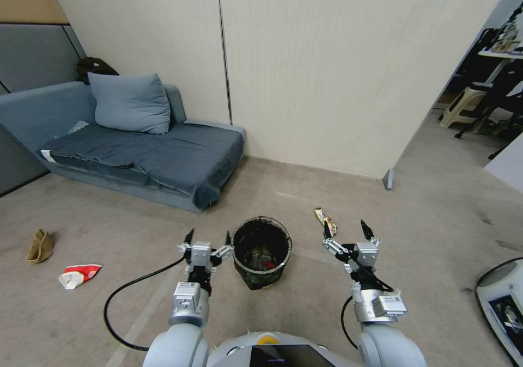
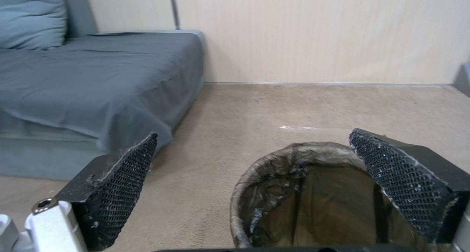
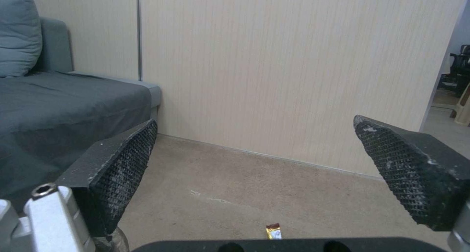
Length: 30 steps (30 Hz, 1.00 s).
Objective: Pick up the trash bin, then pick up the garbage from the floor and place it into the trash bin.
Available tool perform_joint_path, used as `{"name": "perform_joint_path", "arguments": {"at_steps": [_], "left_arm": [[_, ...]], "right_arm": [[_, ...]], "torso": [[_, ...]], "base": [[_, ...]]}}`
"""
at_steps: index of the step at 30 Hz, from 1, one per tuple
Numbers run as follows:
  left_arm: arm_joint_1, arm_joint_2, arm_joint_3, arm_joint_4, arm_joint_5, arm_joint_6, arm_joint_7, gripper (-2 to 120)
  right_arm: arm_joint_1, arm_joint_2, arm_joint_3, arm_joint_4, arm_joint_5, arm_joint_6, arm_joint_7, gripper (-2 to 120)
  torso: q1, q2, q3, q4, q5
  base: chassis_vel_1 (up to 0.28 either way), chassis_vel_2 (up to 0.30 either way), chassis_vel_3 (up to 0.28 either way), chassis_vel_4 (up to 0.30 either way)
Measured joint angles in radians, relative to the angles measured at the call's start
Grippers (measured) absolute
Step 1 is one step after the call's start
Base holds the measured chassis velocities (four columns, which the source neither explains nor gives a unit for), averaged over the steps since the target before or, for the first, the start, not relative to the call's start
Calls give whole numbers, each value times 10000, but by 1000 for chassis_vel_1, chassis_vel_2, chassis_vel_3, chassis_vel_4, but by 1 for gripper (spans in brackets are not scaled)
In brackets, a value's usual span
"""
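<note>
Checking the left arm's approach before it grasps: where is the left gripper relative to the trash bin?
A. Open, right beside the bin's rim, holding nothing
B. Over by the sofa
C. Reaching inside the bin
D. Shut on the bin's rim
A: the left gripper is open, level with the trash bin rim and close beside it, with nothing between its fingers.

black-lined trash bin (image 1: 262,252), red-and-white wrapper (image 1: 79,275), brown paper piece (image 1: 40,245), blue-grey sofa (image 1: 131,144)

left gripper (image 1: 208,238) fingers spread, right gripper (image 1: 345,229) likewise
</note>
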Motion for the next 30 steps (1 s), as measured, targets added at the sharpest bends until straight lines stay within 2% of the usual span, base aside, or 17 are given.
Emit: {"name": "perform_joint_path", "arguments": {"at_steps": [4, 10, 13, 14, 22, 30], "left_arm": [[-202, 58, -284, 140, -351, 36, 298, 100], [-963, 568, -761, 715, -1810, 395, 546, 100], [-1096, 647, -790, 843, -2085, 480, 576, 100], [-1277, 679, -795, 1104, -2416, 631, 588, 100], [-1741, 608, -712, 2066, -2546, 781, 414, 100], [-2076, 517, -643, 2513, -2809, 968, 279, 100]], "right_arm": [[39, 0, -16, -43, -1, -35, 16, 100], [47, 0, -24, -114, 21, -50, 26, 100], [45, 0, -26, -126, 25, -58, 29, 100], [38, 0, -37, -161, 17, -59, 30, 100], [-2, 0, -23, -220, -7, -61, 40, 100], [-79, 0, -34, -256, -132, -56, 31, 100]], "torso": [[0, 0, 0, 0, 0], [0, 0, 0, 0, -1], [0, 0, 0, -1, -1], [0, 0, 0, -1, -1], [0, 0, 1, 0, 0], [0, 0, 1, 0, 0]], "base": [[0, 0, 0, 0], [0, 0, 0, 0], [0, 0, 0, 0], [0, 0, 0, 0], [0, 0, 0, 0], [0, 0, 0, 0]]}}
